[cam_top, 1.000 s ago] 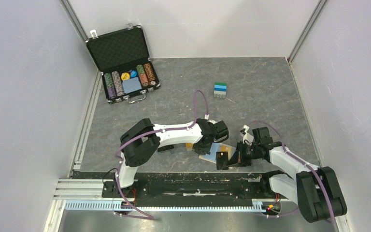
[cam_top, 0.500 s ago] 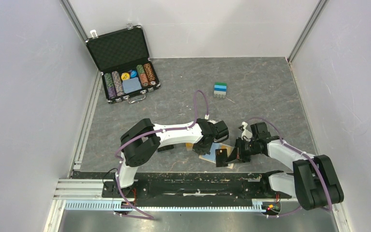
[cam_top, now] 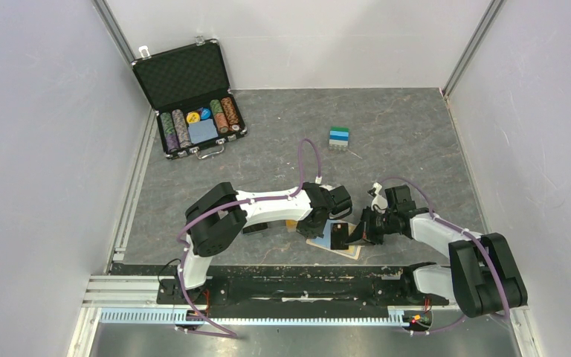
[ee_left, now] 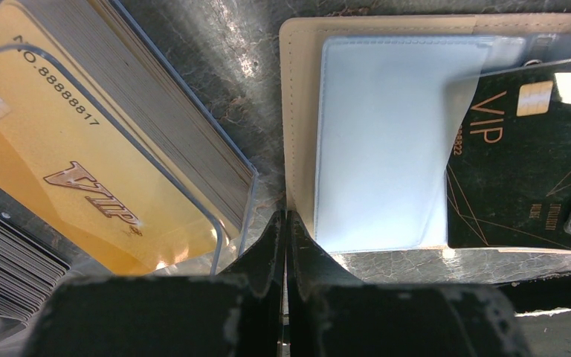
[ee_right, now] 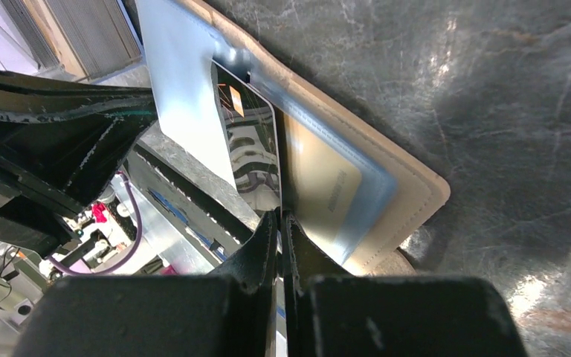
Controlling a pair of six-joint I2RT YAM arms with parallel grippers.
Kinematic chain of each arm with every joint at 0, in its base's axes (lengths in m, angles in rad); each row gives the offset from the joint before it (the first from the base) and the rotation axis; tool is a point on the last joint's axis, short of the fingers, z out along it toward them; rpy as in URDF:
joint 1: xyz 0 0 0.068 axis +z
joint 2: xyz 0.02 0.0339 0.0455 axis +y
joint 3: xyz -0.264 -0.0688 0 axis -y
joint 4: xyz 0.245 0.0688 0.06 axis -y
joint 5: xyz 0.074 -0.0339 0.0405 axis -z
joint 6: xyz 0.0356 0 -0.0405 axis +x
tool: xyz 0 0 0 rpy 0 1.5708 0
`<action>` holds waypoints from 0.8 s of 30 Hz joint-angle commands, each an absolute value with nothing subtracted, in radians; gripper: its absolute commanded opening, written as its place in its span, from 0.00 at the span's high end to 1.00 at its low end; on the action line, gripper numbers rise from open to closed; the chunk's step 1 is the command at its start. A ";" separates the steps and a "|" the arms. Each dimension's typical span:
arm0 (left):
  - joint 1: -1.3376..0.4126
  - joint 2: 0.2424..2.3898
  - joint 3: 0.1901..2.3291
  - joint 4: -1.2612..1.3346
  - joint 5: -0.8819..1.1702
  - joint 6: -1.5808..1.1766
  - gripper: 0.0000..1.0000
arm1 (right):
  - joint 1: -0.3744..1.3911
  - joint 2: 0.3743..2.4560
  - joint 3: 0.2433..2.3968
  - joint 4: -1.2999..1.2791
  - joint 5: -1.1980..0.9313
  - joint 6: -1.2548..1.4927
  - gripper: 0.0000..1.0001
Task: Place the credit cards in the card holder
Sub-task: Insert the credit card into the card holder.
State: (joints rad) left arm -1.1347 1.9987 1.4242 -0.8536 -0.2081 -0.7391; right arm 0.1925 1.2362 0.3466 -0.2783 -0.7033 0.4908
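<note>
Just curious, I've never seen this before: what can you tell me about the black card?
The black card is thin, glossy plastic with gold VIP lettering, a gold chip and fine gold lines. The right gripper pinches one edge, holding it over the tan holder, a corner seemingly under the holder's clear sleeve.

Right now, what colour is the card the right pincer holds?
The card is black with gold VIP lettering; clearest in left wrist view.
</note>
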 commanded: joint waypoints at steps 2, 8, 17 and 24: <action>-1.148 2.014 1.434 -0.867 -0.207 -0.712 0.98 | 0.190 1.233 0.375 -0.251 -0.557 0.484 1.00; -1.148 2.016 1.436 -0.868 -0.206 -0.712 0.98 | 0.190 1.171 0.341 -0.296 -0.571 0.467 1.00; -1.152 2.017 1.436 -0.867 -0.204 -0.714 0.98 | 0.190 1.125 0.284 -0.301 -0.600 0.451 1.00; -1.153 2.013 1.429 -0.867 -0.205 -0.715 0.98 | 0.191 1.207 0.337 -0.231 -0.615 0.473 1.00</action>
